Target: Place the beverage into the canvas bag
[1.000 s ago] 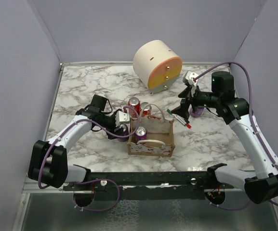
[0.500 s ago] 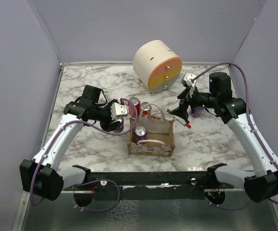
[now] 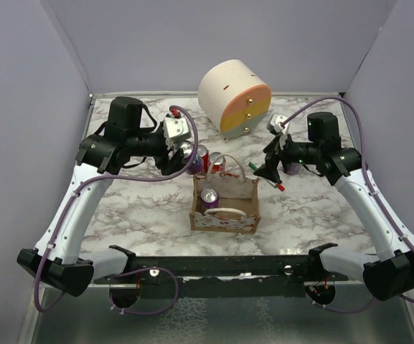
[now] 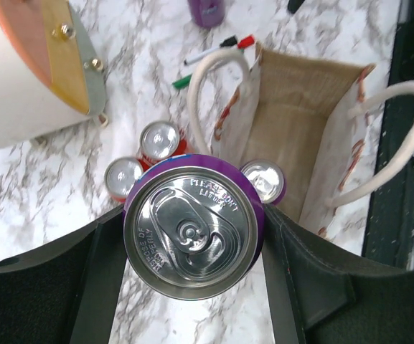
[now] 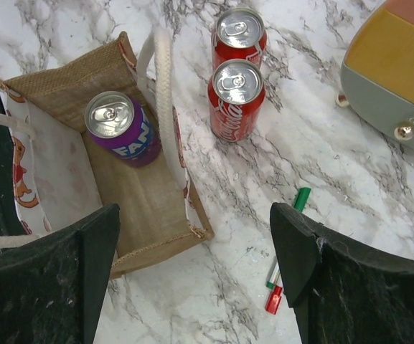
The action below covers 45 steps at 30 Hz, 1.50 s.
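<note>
The beverage I hold is a purple can (image 4: 192,233), seen top-on in the left wrist view. My left gripper (image 4: 192,244) is shut on its sides and holds it in the air above the marble, left of the canvas bag (image 4: 300,122). From overhead, that gripper (image 3: 185,154) hangs over the bag's back left corner. The tan bag (image 3: 224,204) stands open with white loop handles, and a second purple can (image 5: 117,125) stands inside it. Open and with nothing between its fingers, my right gripper (image 5: 196,265) hovers to the right of the bag (image 5: 142,208).
Two red cans (image 5: 237,89) stand just behind the bag. Red and green markers (image 5: 285,244) lie on the marble to its right. Another purple can (image 3: 293,166) stands by the right arm. A cream-and-orange round drawer box (image 3: 234,97) sits at the back.
My left arm has risen from beside the bag's left wall, carrying the purple can up and toward the back. The right arm has shifted only slightly.
</note>
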Each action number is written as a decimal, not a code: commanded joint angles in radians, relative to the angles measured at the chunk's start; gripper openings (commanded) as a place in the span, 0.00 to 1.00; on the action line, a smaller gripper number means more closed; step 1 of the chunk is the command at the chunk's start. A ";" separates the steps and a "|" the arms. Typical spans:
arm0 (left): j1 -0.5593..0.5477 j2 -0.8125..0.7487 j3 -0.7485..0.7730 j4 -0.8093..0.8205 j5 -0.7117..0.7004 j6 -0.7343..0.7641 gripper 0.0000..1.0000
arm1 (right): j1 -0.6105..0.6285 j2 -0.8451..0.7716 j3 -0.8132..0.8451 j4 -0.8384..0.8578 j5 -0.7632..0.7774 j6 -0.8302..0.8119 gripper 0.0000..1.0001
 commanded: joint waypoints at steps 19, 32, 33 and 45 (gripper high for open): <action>-0.340 0.245 0.091 0.151 0.086 -0.076 0.00 | -0.201 -0.068 -0.048 0.094 -0.075 0.115 0.87; -0.420 0.343 -0.014 0.258 0.080 0.005 0.00 | -0.230 -0.091 -0.067 0.103 -0.112 0.128 0.88; -0.422 0.347 -0.022 0.263 0.076 0.016 0.00 | -0.231 -0.092 -0.068 0.103 -0.115 0.128 0.88; -0.457 0.374 -0.104 0.340 -0.049 0.091 0.00 | -0.234 -0.103 -0.094 0.120 -0.123 0.130 0.89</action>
